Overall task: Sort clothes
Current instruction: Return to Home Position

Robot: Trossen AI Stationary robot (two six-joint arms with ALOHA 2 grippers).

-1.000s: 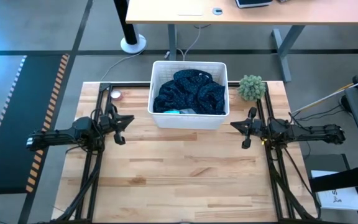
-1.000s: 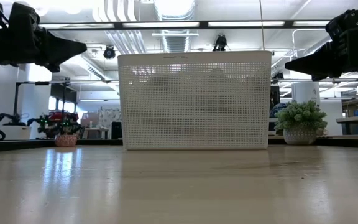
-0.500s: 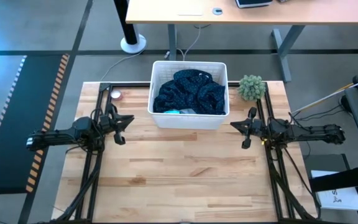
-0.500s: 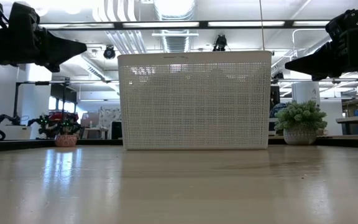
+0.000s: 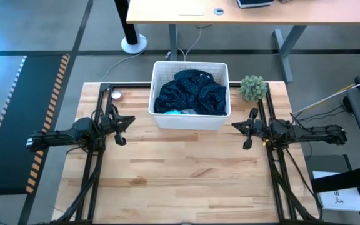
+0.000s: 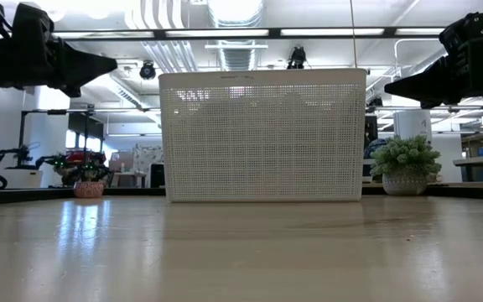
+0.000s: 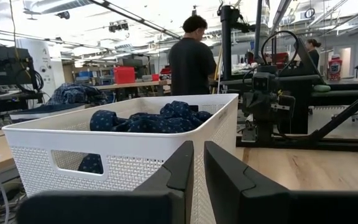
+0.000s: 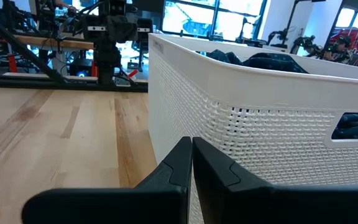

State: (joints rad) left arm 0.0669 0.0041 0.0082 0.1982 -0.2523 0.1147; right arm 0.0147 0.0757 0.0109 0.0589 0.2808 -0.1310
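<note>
The clothes (image 5: pixel 191 92) lie heaped in a white perforated basket (image 5: pixel 190 121) at the table's far middle. A navy dotted garment is on top, and a bit of teal (image 5: pixel 174 112) shows at the near edge. My left gripper (image 5: pixel 132 119) hovers level, left of the basket, with only a thin slit between its fingers (image 7: pixel 185 165). My right gripper (image 5: pixel 234 125) hovers level to the basket's right, its fingertips (image 8: pixel 185 149) together. Both point at the basket's side walls and hold nothing.
A small fuzzy green plant in a pot (image 5: pixel 253 87) stands at the far right corner beside the basket. A small pink object (image 5: pixel 115 95) lies at the far left. Bare wooden tabletop (image 5: pixel 186 175) stretches in front of the basket. A person (image 7: pixel 192 56) stands in the room beyond.
</note>
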